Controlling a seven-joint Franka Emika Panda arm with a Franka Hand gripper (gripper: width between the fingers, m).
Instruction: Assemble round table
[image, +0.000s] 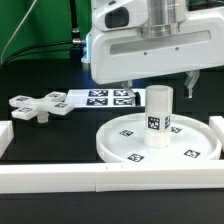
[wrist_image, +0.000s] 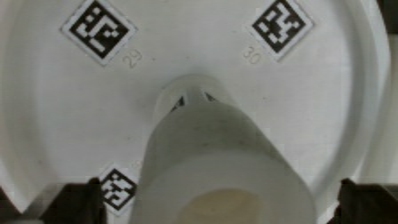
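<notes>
The large round rimmed disc (image: 125, 148) lies flat on the table with several tags on its face. The short thick cylinder post (image: 160, 117) stands upright at the disc's middle. My gripper (image: 157, 92) is open, its fingers level with the post's top, one on each side and apart from it. In the wrist view the post (wrist_image: 214, 150) rises from the disc (wrist_image: 178, 50) between my gripper's (wrist_image: 214, 205) dark fingertips (wrist_image: 75, 203), with a gap on both sides. The cross-shaped piece (image: 40, 107) lies on the table at the exterior view's left.
The marker board (image: 105, 97) lies behind the disc. White border rails run along the front (image: 100, 182), the exterior view's left (image: 5, 135) and the exterior view's right (image: 216, 126).
</notes>
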